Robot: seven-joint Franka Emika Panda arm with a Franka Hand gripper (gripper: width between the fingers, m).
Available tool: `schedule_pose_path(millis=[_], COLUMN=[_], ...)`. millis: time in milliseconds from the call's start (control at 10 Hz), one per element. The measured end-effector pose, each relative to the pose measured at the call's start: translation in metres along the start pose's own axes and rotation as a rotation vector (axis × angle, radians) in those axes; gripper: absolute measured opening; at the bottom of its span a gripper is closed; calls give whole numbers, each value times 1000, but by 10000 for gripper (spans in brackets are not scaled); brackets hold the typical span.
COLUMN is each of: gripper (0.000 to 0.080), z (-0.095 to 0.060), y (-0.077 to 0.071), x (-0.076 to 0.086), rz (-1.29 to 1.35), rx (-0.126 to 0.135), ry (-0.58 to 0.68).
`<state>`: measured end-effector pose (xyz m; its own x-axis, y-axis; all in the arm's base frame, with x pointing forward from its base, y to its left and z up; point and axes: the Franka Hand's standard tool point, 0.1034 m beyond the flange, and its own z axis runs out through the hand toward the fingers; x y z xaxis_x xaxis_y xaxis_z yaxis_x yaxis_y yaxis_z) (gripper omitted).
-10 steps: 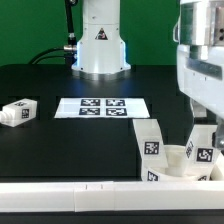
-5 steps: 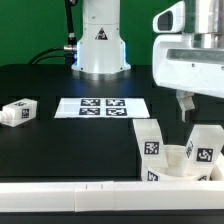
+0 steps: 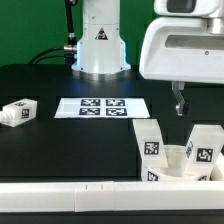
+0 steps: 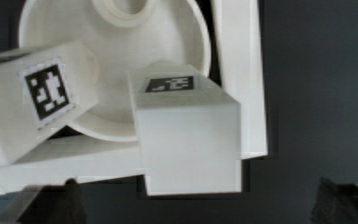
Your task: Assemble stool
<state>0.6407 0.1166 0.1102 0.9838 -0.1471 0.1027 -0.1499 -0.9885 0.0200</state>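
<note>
The two-finger gripper (image 4: 202, 208) is hovering, fingers apart, empty.
Crooked descent would risk knocking white blocky plastic leg (image 4: 190, 140) off round white disc seat (image 4: 149, 50).

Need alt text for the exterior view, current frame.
Partly built white plastic stool, two tagged blocky legs upright, sits at the exterior view's lower right; the robot's tool hovers above it, empty. A loose white leg block lies at the left, the flat white marker board mid-table.
</note>
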Motion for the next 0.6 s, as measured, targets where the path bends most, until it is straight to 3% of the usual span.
schedule_pose_path(millis=[300,500,600], gripper=[649,649,649], z=[0,1,2], y=[5,4,1], x=[1,-5,-6], rz=[-371,-675,-753], rx=[-40,-57,-52], ry=[-17,-109,-115])
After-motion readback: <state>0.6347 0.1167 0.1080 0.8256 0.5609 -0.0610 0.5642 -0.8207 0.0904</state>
